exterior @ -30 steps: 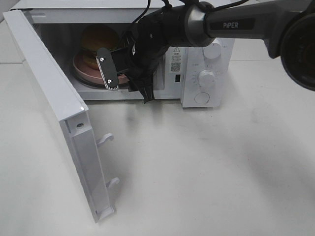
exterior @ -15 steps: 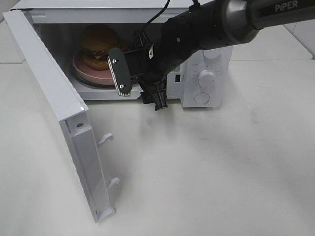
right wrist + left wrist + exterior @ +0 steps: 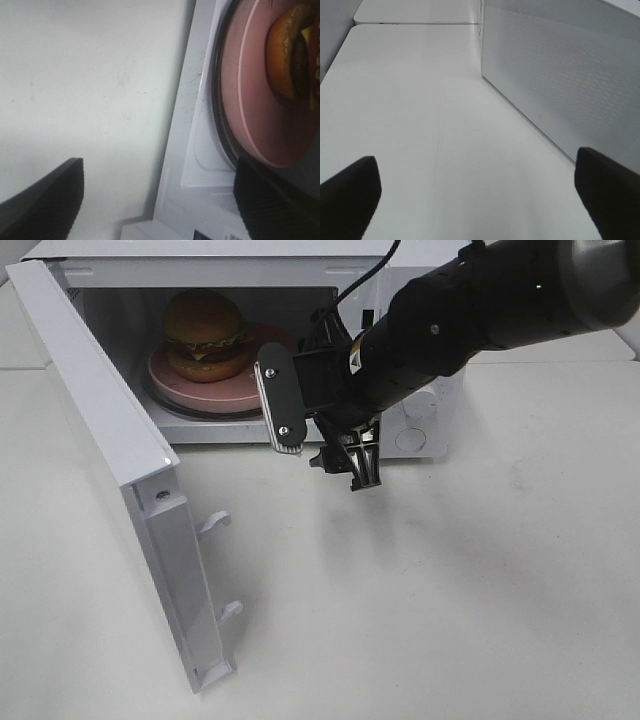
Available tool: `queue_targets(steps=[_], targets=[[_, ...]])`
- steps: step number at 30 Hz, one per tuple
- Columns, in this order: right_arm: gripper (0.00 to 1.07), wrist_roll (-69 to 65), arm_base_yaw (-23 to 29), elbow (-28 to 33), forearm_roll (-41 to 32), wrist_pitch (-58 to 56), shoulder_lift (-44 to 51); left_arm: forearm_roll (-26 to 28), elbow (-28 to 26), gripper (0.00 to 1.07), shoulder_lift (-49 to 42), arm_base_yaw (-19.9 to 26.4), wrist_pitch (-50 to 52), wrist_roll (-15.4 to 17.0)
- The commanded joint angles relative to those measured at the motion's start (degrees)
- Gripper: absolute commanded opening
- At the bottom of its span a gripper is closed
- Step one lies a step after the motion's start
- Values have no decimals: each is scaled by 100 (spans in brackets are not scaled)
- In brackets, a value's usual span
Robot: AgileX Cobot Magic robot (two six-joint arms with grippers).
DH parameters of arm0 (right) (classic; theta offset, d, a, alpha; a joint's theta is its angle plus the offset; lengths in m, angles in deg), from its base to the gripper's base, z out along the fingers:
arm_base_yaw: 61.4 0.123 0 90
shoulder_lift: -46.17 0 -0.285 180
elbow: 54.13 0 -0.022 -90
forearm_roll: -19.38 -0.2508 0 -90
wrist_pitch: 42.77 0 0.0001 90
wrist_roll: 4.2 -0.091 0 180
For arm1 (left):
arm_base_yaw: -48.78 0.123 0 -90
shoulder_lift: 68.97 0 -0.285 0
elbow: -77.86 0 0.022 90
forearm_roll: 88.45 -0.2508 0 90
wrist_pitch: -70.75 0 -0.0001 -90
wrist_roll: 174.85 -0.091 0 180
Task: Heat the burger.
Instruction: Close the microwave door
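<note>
Burger in, door not yet shut: the burger (image 3: 205,335) sits on a pink plate (image 3: 190,392) on the glass turntable (image 3: 205,414), toward the left-rear of the microwave (image 3: 200,248) cavity, where it needs to be for heating. The plate lies flat, its rim just inside the front sill.

The right gripper (image 3: 322,445) hangs over the table (image 3: 450,590) just outside the oven's front edge, near the control-panel side. Its jaws are spread wide w/ nothing btwn them, and the wrist view shows bare tabletop and sill in the gap. Released and clear of the plate, it is still in the door's swing.

The door (image 3: 100,430) stands wide open on its left hinge, latch hooks pointing out over the table. The left gripper (image 3: 480,200), not visible from above, is also spread and empty. It faces a perforated white panel (image 3: 560,75), prob. the door's outer face, which would suit a push to close it.

Judged from this: loading done; closing the door and setting the dials remain.
</note>
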Motion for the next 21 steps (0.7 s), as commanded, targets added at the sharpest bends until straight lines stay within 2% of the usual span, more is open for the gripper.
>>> queue_targets(steps=[1, 6, 8, 11, 13, 16, 21], targets=[[77, -138, 0, 390, -46, 11, 470, 52, 11, 103, -143, 11, 46, 11], [76, -269, 0, 773, -46, 11, 842, 52, 11, 103, -143, 11, 46, 11], [77, -665, 0, 1123, -46, 0, 1243, 52, 11, 103, -143, 11, 46, 11], [77, -779, 0, 1220, -46, -6, 1352, 52, 11, 103, -143, 11, 46, 11], [76, -1140, 0, 1593, -46, -11, 1730, 52, 11, 103, -143, 11, 46, 11], [76, -1232, 0, 1679, -46, -40, 1833, 52, 11, 103, -143, 11, 46, 11], [76, -2160, 0, 2040, -46, -659, 2481, 52, 11, 103, -143, 11, 46, 11]])
